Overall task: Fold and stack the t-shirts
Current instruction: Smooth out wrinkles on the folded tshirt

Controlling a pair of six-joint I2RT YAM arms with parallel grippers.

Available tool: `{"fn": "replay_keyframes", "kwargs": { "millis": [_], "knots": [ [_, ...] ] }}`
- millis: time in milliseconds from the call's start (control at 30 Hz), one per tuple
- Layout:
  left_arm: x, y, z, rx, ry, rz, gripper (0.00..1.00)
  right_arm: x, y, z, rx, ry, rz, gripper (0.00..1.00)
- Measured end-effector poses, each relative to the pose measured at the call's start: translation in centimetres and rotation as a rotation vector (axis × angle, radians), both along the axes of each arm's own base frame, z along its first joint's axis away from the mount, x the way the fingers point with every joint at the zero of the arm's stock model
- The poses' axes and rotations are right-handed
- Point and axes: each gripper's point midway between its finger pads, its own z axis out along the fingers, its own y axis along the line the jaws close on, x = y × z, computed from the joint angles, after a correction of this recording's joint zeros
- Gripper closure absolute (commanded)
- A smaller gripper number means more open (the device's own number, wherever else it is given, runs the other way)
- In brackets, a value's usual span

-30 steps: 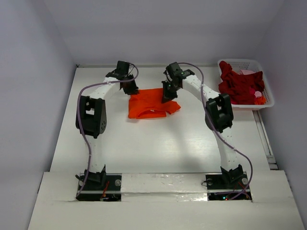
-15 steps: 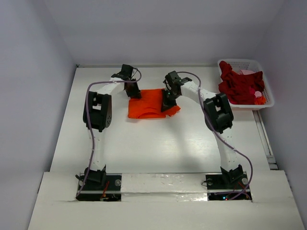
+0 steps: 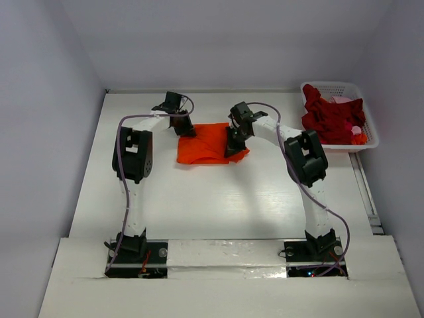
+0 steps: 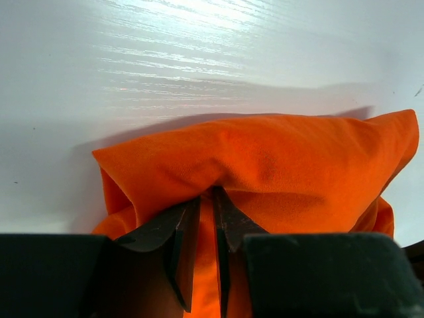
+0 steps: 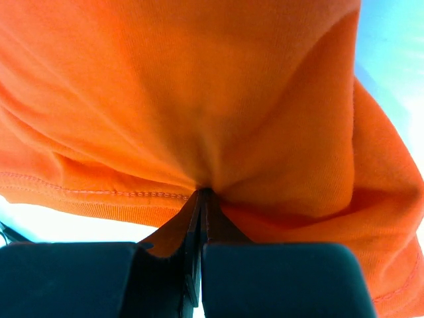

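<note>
A bright orange t-shirt [image 3: 207, 149] lies partly folded on the white table, far of centre. My left gripper [image 3: 187, 128] is at the shirt's far left corner. In the left wrist view the jaws [image 4: 207, 193] pinch a fold of orange cloth [image 4: 265, 159], a thin strip of it between them. My right gripper [image 3: 232, 143] is on the shirt's right part. Its jaws [image 5: 204, 193] are shut tight on orange cloth [image 5: 199, 86], with a stitched hem to the left. More t-shirts, dark red [image 3: 330, 119] and pale pink [image 3: 342, 101], are heaped at the right.
A white lattice basket [image 3: 373, 126] at the table's far right corner holds the heap of shirts. Grey walls close in the table on the left, the back and the right. Both arm bases are bolted at the near edge.
Both grippers have come nearer to the arm bases with the orange cloth held, and the shirt now looks more compact. The left arm's elbow has shifted right.
</note>
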Motion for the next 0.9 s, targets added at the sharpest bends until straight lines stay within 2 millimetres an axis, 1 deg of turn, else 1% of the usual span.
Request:
{"fn": "replay_keyframes", "kwargs": {
  "millis": [267, 367, 700, 767, 900],
  "knots": [
    [-0.7, -0.6, -0.1, -0.019, -0.026, -0.006, 0.87, -0.5, -0.2, -0.2, 0.004, 0.003, -0.013, 1.00],
    [-1.0, -1.3, -0.1, -0.022, -0.029, -0.018, 0.88, -0.9, -0.4, 0.0, 0.002, 0.005, -0.016, 1.00],
    [-2.7, -5.0, -0.1, -0.028, -0.030, -0.090, 0.88, -2.7, -1.6, -0.1, -0.016, 0.026, -0.033, 1.00],
    [-2.8, -5.3, -0.2, -0.032, -0.030, -0.094, 0.88, -2.9, -1.8, 0.0, -0.021, 0.026, -0.037, 1.00],
    [-2.9, -5.2, -0.1, -0.033, -0.032, -0.089, 0.88, -2.8, -2.0, 0.2, -0.029, 0.013, -0.052, 1.00]
  ]
}}
